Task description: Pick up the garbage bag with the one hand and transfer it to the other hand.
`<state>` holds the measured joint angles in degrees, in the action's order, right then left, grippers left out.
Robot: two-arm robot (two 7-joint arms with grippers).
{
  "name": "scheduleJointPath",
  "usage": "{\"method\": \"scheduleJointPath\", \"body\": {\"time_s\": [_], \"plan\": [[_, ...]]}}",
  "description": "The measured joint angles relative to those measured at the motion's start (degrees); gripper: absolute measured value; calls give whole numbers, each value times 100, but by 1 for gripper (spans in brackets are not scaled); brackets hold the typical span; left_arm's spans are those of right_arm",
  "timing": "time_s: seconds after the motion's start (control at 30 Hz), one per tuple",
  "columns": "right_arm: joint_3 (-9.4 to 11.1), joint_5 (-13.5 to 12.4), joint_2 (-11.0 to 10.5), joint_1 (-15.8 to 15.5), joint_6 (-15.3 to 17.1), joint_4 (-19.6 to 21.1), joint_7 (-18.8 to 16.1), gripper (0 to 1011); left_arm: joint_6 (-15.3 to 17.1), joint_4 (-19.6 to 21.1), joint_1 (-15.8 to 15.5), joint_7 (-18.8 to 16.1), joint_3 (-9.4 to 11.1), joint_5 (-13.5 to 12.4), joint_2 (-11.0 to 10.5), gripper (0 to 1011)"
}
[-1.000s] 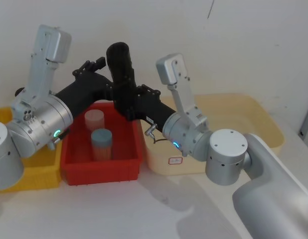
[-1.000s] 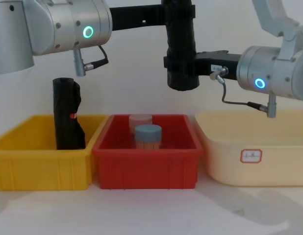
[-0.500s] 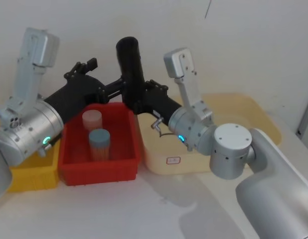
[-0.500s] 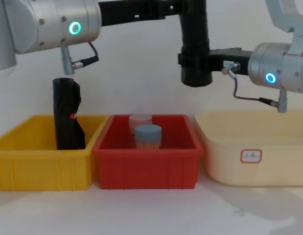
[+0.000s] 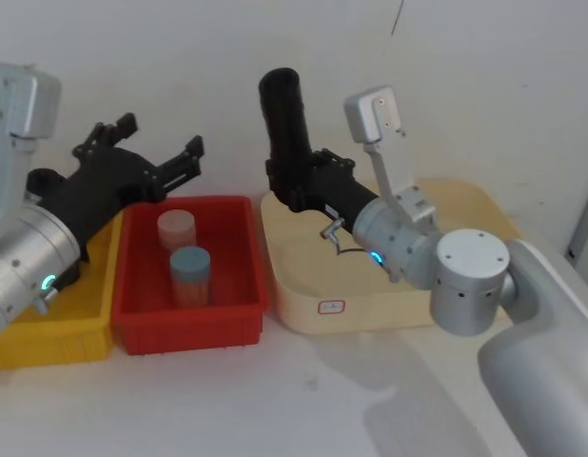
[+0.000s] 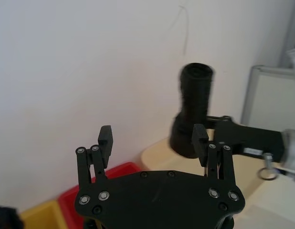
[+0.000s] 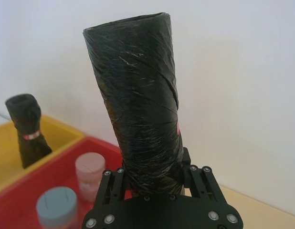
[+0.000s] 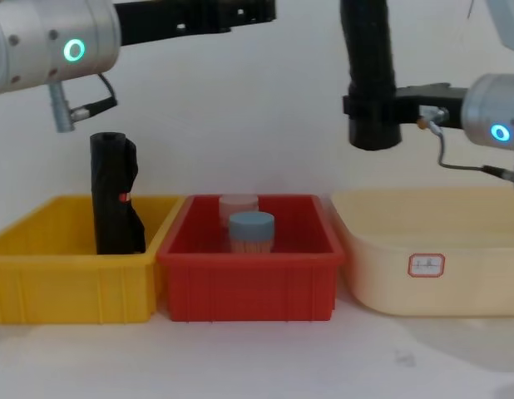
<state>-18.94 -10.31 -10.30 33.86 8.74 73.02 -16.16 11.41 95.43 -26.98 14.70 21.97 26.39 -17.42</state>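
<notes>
Here, your right gripper (image 5: 296,187) gripped the garbage bag (image 5: 285,124) above the cream tub (image 5: 408,307); your left gripper (image 5: 153,141) hung wide open, empty, well apart.

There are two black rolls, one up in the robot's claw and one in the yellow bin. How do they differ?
The garbage bag hangs in the air, clamped near its lower end by the right gripper; the other black roll stands in the yellow bin, untouched. The garbage bag is a straight, even tube; the other black roll is lumpy and creased. Both are glossy black plastic.
</notes>
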Motion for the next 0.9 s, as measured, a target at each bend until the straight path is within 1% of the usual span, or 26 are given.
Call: {"method": "scheduleJointPath", "body": {"time_s": [0.17, 0.2, 0.3, 0.33, 0.4, 0.47, 0.5, 0.53, 0.57, 0.63, 0.67, 0.7, 0.87, 0.9], "plan": [[96, 46, -181, -201, 44, 219, 1, 562, -20, 107, 122, -276, -109, -157, -39, 1001], [112, 48, -205, -235, 50, 256, 3, 562, -20, 107, 122, -276, -109, -157, -39, 1001], [204, 53, -310, -413, 96, 422, 31, 562, -47, 132, 165, -448, -154, -286, -47, 1001], [251, 53, -357, -497, 119, 503, 42, 562, -68, 138, 185, -527, -174, -365, -49, 1001], [284, 53, -394, -564, 135, 563, 54, 583, -100, 139, 205, -653, -199, -465, -53, 1001], [329, 53, -444, -655, 159, 653, 67, 650, -127, 139, 212, -727, -213, -539, -57, 1001], [344, 52, -460, -684, 166, 680, 72, 660, -137, 137, 216, -758, -221, -570, -58, 1001], [365, 52, -485, -733, 177, 721, 78, 718, -157, 129, 225, -814, -232, -626, -60, 1001], [379, 51, -497, -756, 182, 743, 81, 718, -166, 126, 227, -840, -237, -652, -61, 1002], [409, 50, -530, -811, 197, 794, 88, 770, -194, 115, 235, -912, -252, -720, -64, 1002], [417, 50, -539, -828, 201, 809, 92, 825, -201, 111, 239, -931, -256, -740, -64, 1001], [427, 49, -549, -847, 204, 826, 95, 833, -208, 108, 241, -948, -261, -759, -65, 1001], [475, 47, -601, -941, 226, 916, 108, 969, -243, 94, 252, -1041, -280, -851, -67, 1001], [479, 46, -606, -949, 229, 924, 109, 982, -250, 90, 255, -1062, -286, -874, -67, 1001]]}}
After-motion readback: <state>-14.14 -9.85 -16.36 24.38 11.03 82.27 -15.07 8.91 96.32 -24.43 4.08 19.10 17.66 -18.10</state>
